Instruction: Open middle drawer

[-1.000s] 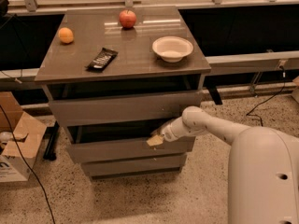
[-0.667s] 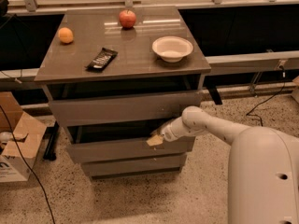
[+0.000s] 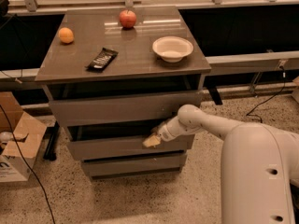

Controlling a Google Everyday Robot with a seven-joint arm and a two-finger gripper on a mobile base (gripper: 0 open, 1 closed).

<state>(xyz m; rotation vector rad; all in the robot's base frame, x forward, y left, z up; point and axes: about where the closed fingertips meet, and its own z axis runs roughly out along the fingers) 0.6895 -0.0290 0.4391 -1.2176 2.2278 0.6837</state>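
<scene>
The middle drawer [image 3: 112,148] is the second of three grey-brown flat fronts in the cabinet. It stands pulled out a little, with a dark gap showing above its top edge. My gripper [image 3: 152,140] is at the drawer's top edge, right of centre, its pale tip hooked at the lip. The white arm [image 3: 205,122] reaches in from the right.
The top drawer [image 3: 121,107] and lowest drawer [image 3: 131,164] flank it. On the cabinet top [image 3: 79,66] lie an orange [image 3: 66,35], an apple [image 3: 127,18], a black bar [image 3: 102,59] and a white bowl [image 3: 172,48]. A cardboard box [image 3: 16,148] and cables are on the floor at left.
</scene>
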